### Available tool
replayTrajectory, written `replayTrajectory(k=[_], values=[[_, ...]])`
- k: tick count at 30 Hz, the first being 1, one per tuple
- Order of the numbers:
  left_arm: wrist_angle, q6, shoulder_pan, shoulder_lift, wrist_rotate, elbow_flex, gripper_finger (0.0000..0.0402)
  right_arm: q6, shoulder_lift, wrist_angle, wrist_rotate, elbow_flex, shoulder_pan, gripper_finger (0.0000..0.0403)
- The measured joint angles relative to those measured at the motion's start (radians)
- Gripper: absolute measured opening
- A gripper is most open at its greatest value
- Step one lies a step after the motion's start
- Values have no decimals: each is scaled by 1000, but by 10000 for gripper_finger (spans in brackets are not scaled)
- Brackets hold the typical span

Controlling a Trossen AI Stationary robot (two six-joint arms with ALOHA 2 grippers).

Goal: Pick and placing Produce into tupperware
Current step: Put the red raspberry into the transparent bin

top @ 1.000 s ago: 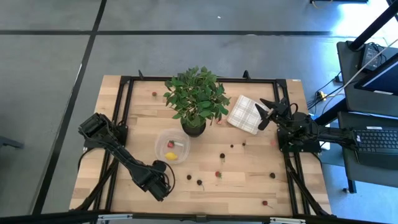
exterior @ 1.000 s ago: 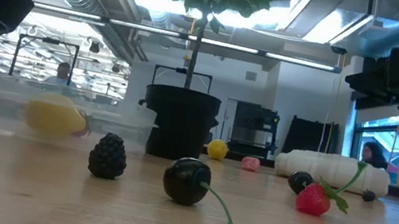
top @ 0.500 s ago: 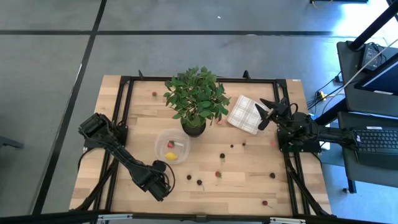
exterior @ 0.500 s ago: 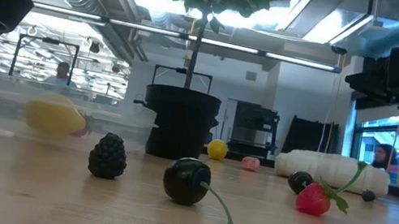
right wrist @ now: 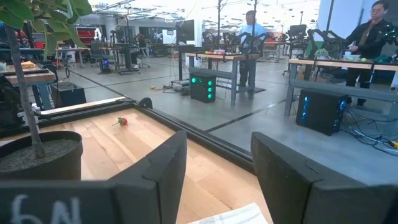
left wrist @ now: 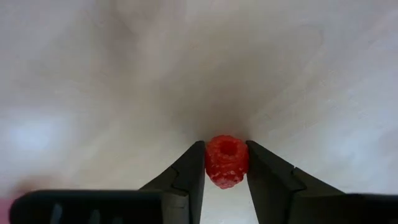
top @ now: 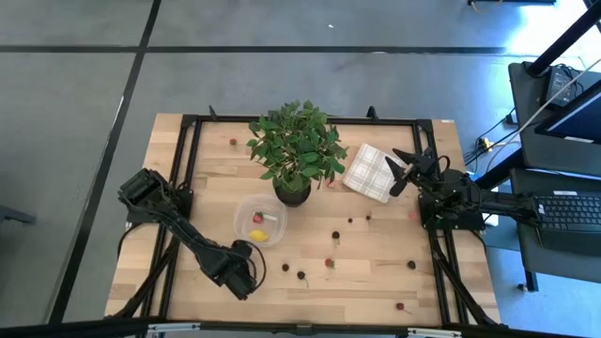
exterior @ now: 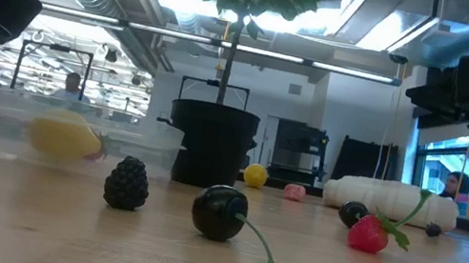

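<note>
A red raspberry (left wrist: 226,162) is clamped between the fingers of the left gripper (top: 246,279), low over the bare wood at about 7 o'clock on the table (top: 376,282). The clear tupperware (top: 260,222) is seen at about 12 o'clock from that gripper, near it, with a yellow piece (top: 257,235) and a red one inside. The potted plant (top: 296,150) is set just beyond the container. Loose berries (top: 329,263) are scattered over the light wooden planks toward 3 and 5 o'clock; in the low view a blackberry (exterior: 128,182), a dark cherry (exterior: 219,212) and a strawberry (exterior: 369,233) are seen on the surface. The right gripper (top: 406,169) is held with fingers apart at about 2 o'clock, beside the checked cloth (top: 370,172). Grey floor with dark lines surrounds the table; benches, equipment and people (right wrist: 251,31) are seen in the room beyond.
</note>
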Motion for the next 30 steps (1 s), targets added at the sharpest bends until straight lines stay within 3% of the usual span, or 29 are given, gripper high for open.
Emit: replayTrajectory(k=[16,21,24,30], values=[[-163,291,189,-154,-143,3,93,-2,0,0,0,0,0,182],[-160,447,288,-161,-129,4,99,-2,0,0,0,0,0,182],[-153,502,334,-161,-71,4,99,-2,0,0,0,0,0,182],[-154,557,357,-161,-2,5,92,-3,0,0,0,0,0,182]])
